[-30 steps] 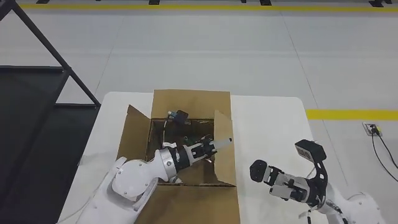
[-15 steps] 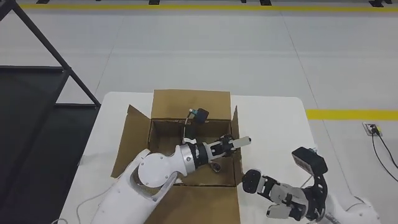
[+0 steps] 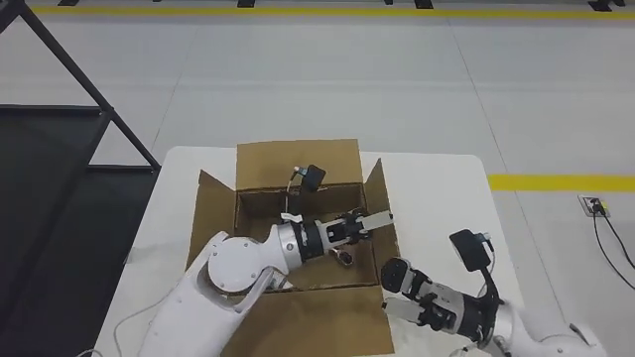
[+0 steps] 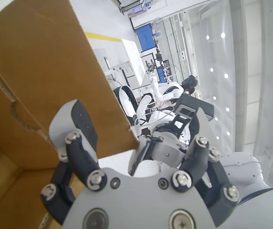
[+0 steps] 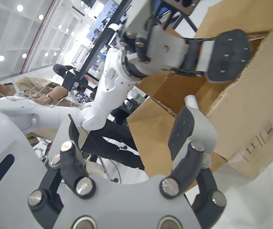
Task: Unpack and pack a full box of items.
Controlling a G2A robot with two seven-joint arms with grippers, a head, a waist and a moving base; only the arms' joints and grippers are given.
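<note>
At the middle of the table (image 3: 437,188), nearer its far edge: open cardboard box (image 3: 298,164), all 4 flaps up or splayed. 1 small round item (image 3: 344,257) lies on the box floor near the right wall; other contents can't be made out.

Left gripper (image 4: 136,120) is at the box's right side, fingers spread. They straddle the right flap (image 3: 377,186), 1 finger inside the box and 1 outside, with the flap's corner between them. The flap blocks the way from the box interior to the table's right part.

Right gripper (image 5: 129,122) is just beside the box's near right corner, low over the table, fingers spread and holding nothing.

Black metal frame (image 3: 60,89) stands on the floor off the table's left edge.

Versus 1 s ago: the right flap lay folded inward over the box and now leans outward. Left gripper has come from the box interior to that flap. Right gripper was well apart from the box and has closed in on it.
</note>
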